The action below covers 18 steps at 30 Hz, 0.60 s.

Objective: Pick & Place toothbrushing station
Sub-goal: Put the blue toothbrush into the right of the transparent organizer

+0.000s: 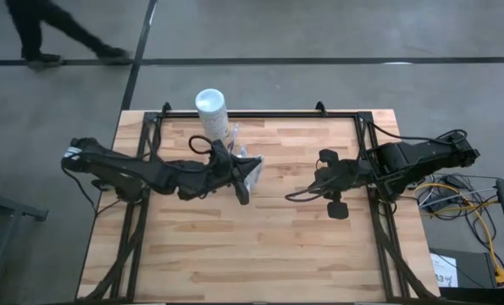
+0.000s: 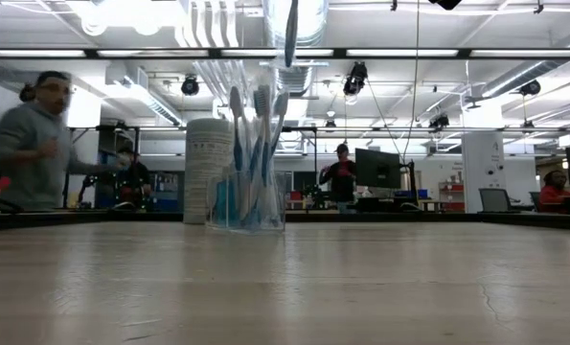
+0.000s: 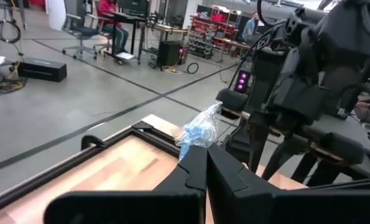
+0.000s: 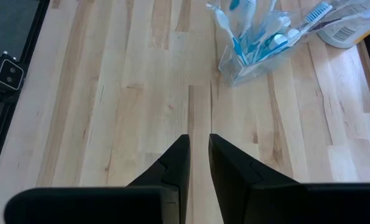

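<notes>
The toothbrushing station (image 2: 246, 201), a small clear holder with several blue-and-white toothbrushes standing in it, rests on its base at the table's far middle (image 1: 252, 168) (image 4: 253, 59). The white cylinder (image 1: 211, 108) stands just behind it. My left gripper (image 1: 241, 193) hovers level above the holder, shut on a single toothbrush (image 2: 291, 34) that hangs down over it. My right gripper (image 4: 199, 140) waits right of centre (image 1: 298, 195), tilted down at bare wood. Its fingers are slightly apart with nothing between them. My left gripper pinches the toothbrush between its two shut fingers (image 3: 197, 168), which lie level and across it. A blue-and-clear end (image 3: 200, 130) shows just past the fingertips; the exact place of contact is hidden by the fingers. The brush hangs upright, its lower end (image 2: 290, 59) clear above the holder's brushes.
Black frame rails (image 1: 260, 115) run along the table's far edge and sides. Open wood lies in front of the holder and between the arms. A person (image 1: 48, 34) walks on the floor beyond the far left corner. More people stand in the room behind (image 2: 35, 144).
</notes>
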Available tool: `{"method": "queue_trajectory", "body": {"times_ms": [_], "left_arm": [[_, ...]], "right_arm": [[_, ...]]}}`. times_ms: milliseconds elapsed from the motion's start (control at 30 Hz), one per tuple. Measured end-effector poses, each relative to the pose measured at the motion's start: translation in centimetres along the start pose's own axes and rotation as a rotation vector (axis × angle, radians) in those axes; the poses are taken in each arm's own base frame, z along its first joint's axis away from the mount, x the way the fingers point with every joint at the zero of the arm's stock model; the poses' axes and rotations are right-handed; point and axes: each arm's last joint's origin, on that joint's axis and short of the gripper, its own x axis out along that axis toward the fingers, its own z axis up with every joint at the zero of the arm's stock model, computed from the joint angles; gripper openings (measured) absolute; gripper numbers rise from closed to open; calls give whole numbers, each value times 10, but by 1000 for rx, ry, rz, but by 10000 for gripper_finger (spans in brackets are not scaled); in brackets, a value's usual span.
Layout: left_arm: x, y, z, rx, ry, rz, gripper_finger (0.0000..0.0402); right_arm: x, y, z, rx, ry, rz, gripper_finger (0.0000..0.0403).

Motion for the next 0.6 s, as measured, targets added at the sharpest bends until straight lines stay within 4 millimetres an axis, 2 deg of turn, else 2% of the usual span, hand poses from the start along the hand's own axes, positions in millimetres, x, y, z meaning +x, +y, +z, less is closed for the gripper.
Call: {"method": "queue_trajectory", "body": {"times_ms": [333,600], "left_arm": [[8,13,-56,-16,-29,57,2],[6,24,-77,17,-9,132,2]], "right_arm": [[0,0,0,0,0,0,54],[0,0,0,0,0,0,54]]}}
